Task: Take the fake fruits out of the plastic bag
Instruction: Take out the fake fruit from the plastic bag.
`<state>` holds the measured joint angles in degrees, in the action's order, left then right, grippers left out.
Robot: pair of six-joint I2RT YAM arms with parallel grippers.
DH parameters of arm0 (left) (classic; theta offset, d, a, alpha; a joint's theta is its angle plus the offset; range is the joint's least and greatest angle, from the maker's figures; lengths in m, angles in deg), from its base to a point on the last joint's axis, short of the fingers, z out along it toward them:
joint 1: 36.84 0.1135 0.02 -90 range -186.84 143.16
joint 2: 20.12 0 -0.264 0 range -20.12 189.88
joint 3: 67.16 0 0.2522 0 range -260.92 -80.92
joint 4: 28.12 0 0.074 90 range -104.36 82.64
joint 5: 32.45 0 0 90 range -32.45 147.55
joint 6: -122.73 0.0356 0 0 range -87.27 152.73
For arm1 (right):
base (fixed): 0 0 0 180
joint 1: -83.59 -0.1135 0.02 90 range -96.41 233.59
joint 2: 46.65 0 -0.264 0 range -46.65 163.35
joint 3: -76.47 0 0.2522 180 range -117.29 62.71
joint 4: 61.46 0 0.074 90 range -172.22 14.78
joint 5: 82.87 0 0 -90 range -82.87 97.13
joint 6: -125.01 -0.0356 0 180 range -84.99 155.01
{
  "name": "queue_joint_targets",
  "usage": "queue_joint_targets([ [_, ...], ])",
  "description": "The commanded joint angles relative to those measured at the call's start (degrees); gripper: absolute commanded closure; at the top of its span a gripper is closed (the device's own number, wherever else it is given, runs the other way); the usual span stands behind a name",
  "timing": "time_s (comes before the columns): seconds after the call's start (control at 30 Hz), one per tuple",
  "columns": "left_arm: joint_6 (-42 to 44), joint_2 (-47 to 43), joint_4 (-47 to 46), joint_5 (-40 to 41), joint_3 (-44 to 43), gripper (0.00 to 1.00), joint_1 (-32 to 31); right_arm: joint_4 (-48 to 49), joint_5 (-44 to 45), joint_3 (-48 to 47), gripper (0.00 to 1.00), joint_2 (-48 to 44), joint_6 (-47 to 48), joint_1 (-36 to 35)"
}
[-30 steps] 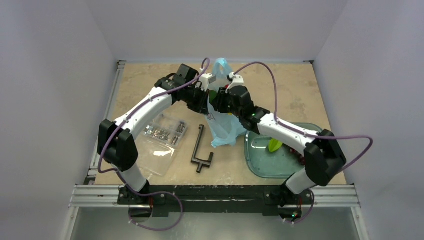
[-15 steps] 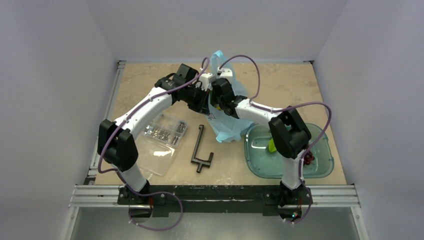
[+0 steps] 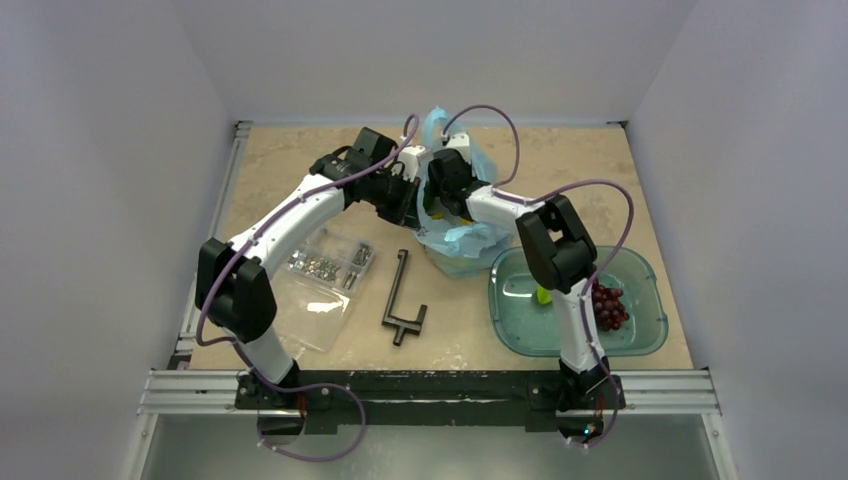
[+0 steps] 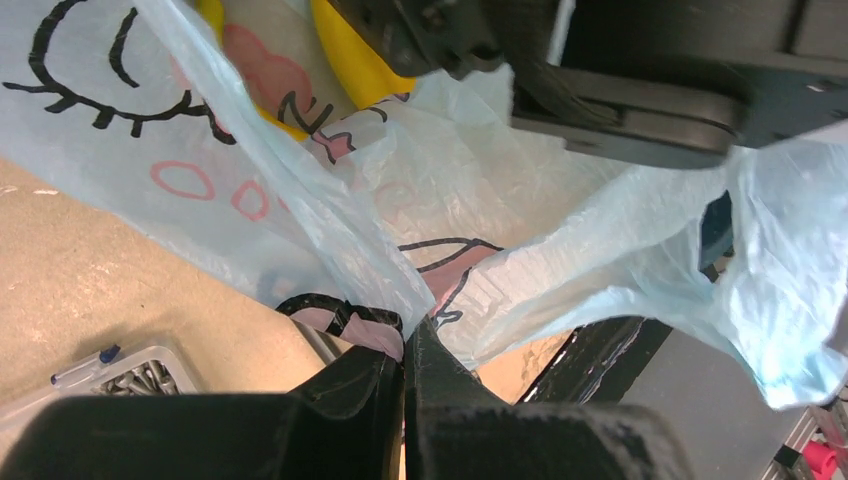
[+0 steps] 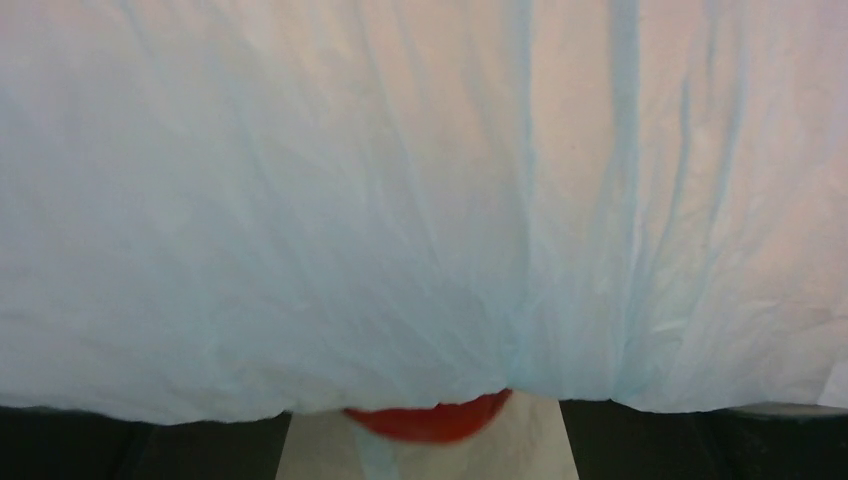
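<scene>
Left gripper [image 4: 405,362]: clamping thin light-blue printed plastic bag [image 3: 468,240].
Right gripper [image 3: 440,192]: sitting inside bag; jaws wide open.
Bag: sitting at 10 o'clock of teal plastic tray [image 3: 645,335].
Yellow plastic banana [image 4: 350,70]: lying inside bag.

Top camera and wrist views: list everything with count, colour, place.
plastic bag: one, light blue, mid-table, far side.
banana: at least one, yellow, inside bag.
red fruit: one, red, under bag film, mostly hidden.
grape bunch: one, dark red, in tray.
green piece: one, green, in tray.
tray: one, teal, near right.
screw box: one, clear, near left.
T-handle tool: one, black, near centre.
left pincer: shut on bag film.
right pincer: at bag mouth, wide open.
</scene>
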<state>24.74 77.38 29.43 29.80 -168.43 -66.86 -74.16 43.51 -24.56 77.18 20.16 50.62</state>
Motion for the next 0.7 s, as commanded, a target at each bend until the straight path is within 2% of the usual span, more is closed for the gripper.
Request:
queue_joint_targets([
  [0.0, -0.7, 0.1, -1.4, -1.9, -1.0, 1.0, 0.0, 2.0, -1.3, -5.9, 0.11, 3.4, 3.8, 0.9],
  [0.13, -0.7, 0.1, -1.3, -1.9, -1.1, 1.0, -0.1, -0.5, -0.8, -10.6, 0.12, 8.2, 3.8, 1.9],
  [0.2, -0.6, 0.1, -1.2, -1.8, -1.1, 1.0, 0.1, -0.3, -1.1, -11.4, 0.16, 8.5, 4.3, 1.9],
  [0.37, -0.8, 0.4, -1.2, -2.2, -1.3, 1.0, 0.2, 1.1, -1.7, -11.0, 0.41, 6.6, 6.0, 1.9],
  [0.4, -0.8, 0.5, -1.2, -2.2, -1.3, 1.0, 0.2, 1.4, -1.8, -10.3, 0.51, 5.7, 6.1, 2.0],
  [0.43, -0.8, 0.5, -1.2, -2.2, -1.3, 1.0, 0.2, 1.9, -2.3, -9.5, 0.57, 5.0, 6.1, 2.0],
  [0.57, -0.6, 0.8, -1.1, -1.5, -1.3, 1.0, 0.4, 0.8, -4.4, -6.9, 0.71, 0.9, 5.1, 1.6],
  [0.67, -0.6, 1.5, -1.0, -1.5, -1.5, 1.0, 0.3, -0.9, -8.1, -3.4, 0.76, -3.8, 3.1, 1.4],
])
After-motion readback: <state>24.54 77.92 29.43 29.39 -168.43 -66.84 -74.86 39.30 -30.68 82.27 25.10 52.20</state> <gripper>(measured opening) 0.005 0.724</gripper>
